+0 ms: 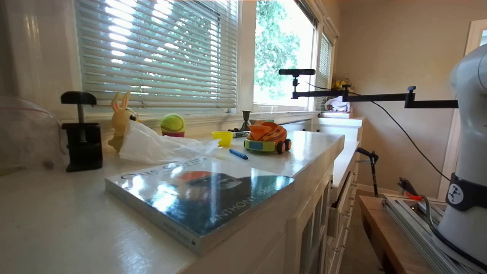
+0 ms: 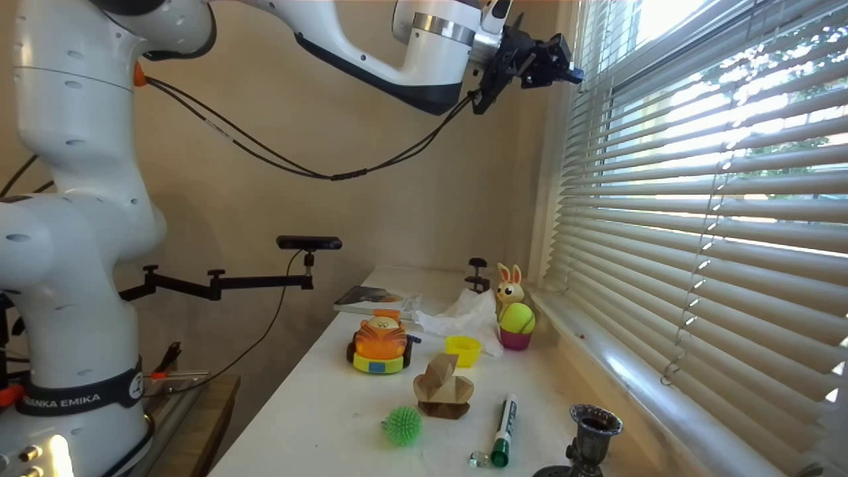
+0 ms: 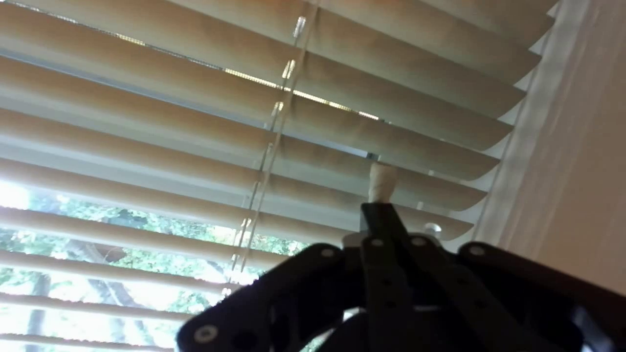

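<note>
Claw (image 3: 385, 216) closed, pale knob (image 3: 382, 182) at its tip

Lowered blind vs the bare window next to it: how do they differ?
Surface: in an exterior view, the blind is slatted; no slats cross the visible part of the bare window.
View out: the blind cuts the greenery into strips; the bare window shows it in one broad patch.
Extent: the blind fills more of that picture's width than the bare window.
Shared: daylight comes through both.
</note>
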### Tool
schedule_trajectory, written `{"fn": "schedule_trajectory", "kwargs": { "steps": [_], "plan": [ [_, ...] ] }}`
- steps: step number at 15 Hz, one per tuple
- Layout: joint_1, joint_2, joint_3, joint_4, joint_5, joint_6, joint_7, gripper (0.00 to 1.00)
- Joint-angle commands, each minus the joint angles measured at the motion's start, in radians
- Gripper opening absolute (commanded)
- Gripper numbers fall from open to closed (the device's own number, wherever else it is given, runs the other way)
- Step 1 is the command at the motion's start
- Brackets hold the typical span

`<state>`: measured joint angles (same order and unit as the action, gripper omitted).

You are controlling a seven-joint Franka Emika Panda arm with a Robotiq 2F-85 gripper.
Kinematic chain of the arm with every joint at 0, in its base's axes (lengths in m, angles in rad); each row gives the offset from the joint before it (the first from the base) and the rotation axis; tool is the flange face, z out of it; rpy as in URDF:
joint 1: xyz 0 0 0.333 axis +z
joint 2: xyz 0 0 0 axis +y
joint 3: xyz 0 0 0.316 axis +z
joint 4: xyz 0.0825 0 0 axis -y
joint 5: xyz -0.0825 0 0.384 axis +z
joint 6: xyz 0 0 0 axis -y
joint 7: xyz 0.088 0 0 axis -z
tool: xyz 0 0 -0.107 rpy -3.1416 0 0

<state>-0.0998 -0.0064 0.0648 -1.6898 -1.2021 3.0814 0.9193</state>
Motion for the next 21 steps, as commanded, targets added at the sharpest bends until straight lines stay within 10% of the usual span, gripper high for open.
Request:
{"fn": "schedule_trajectory", "kwargs": {
  "steps": [1,2,12,21],
  "plan": [
    [0.003,-0.022,0.004,-0.004,-0.052,-0.032,0.055,0.07],
    [0.002,-0.023,0.004,-0.004,-0.053,-0.033,0.056,0.27],
    [0.000,-0.018,0.003,0.003,-0.054,-0.052,0.056,0.96],
    [-0.005,-0.007,-0.001,0.012,-0.056,-0.048,0.085,0.99]
  ]
}}
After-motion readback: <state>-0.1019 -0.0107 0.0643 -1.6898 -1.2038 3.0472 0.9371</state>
